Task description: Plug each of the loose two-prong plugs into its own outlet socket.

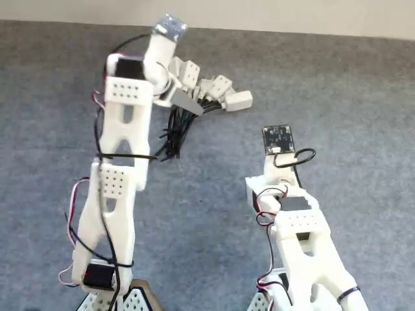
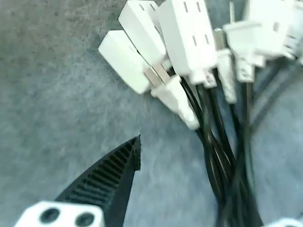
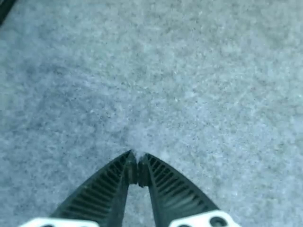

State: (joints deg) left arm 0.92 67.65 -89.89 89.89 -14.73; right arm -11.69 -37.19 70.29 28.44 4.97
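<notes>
Grey felt mat (image 1: 363, 97) covers table; pale band (image 1: 292, 13) along far edge.

Left pincer (image 1: 183, 91) spread wide; right pincer (image 3: 138, 166) closed.

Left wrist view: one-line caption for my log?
Left end effector's black finger near white outlet sockets and two-prong plugs on black cords, grey carpet beneath.

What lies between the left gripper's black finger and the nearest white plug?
Bare grey carpet, seen in the left wrist view: nothing sits between the finger and the plug.
</notes>
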